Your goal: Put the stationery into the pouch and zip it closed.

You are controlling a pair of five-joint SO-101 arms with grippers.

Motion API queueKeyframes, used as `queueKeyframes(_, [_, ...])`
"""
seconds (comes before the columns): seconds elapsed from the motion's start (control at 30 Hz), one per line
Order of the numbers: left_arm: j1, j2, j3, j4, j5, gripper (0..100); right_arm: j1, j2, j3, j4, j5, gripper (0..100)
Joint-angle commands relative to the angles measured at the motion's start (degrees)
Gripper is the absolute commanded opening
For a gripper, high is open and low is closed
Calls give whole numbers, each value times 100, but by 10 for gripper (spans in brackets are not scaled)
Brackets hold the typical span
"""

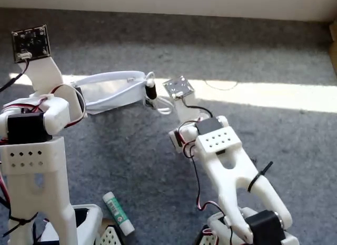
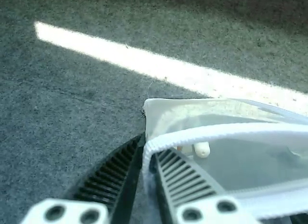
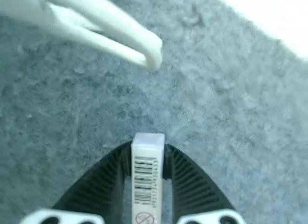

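The pouch [image 1: 113,92], white and translucent, is held stretched out above the grey carpet [image 1: 131,150] between the two sets of jaws. One end of it sits inside the left gripper [image 2: 150,161], whose ribbed black jaws are pressed together on the woven zip edge. In that arm's wrist view the rest of the pouch [image 2: 216,118] runs away from the jaw tips. The right gripper [image 3: 147,156] is clamped on a white barcoded stick [image 3: 147,178], which stands up between the jaws with its flat end poking just past their tips. The pouch's far end [image 3: 110,33] lies ahead of those tips, apart from the stick; in the high view the right gripper [image 1: 179,132] sits just beside that end. A green-labelled glue stick [image 1: 118,213] lies on the carpet well behind both sets of jaws, near the arms' bases and touched by neither. A band of sunlight [image 1: 263,95] crosses the carpet beyond the pouch.
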Motion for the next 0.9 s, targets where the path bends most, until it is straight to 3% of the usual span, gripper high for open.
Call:
queueKeyframes(0.0, [-75,22,31,-18,-53,7,22,-690,-4,31,-18,5])
queueKeyframes(0.87, [-75,22,40,-26,-53,7,-13,-3477,-66,31,-53,5])
